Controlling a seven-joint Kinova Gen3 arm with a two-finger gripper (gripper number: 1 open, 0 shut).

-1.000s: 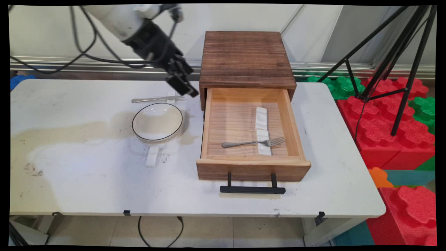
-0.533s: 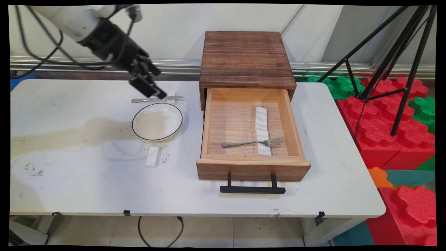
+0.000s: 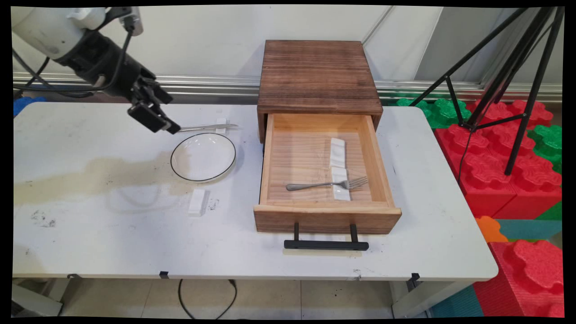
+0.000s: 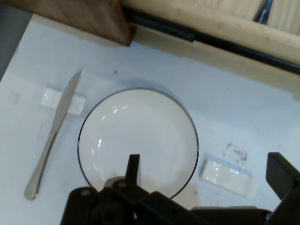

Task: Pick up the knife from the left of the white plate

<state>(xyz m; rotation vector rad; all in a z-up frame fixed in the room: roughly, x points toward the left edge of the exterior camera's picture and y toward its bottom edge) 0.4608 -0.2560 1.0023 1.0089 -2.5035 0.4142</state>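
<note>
The gripper point(image 3: 155, 120) hangs in the air holding nothing, its jaws spread wide apart in the hand view, with one finger low at the middle of that picture and the other at its right edge. It has travelled steadily leftward over the last second: from beside the wooden drawer box's front left corner, past the knife rest, to where it now hangs above the knife's handle end, behind and to the left of the plate point(image 3: 203, 156). Nothing on the desk point(image 3: 90, 234) has shifted with it. The arm comes in from the upper left, its black wrist slanting down and to the right, cables looping behind. Taking the plate as landmark: the knife point(image 3: 204, 128) lies just behind it, blade propped on a small white rest point(image 3: 220, 125); a second white rest point(image 3: 197, 202) lies just in front of it, not touching; to its right stands the wooden drawer box point(image 3: 317, 76) with its drawer point(image 3: 325, 215) pulled open. Inside the drawer a fork point(image 3: 327, 184) lies across one white rest point(image 3: 341, 189), with another white rest point(image 3: 337, 152) just behind that one.
</note>
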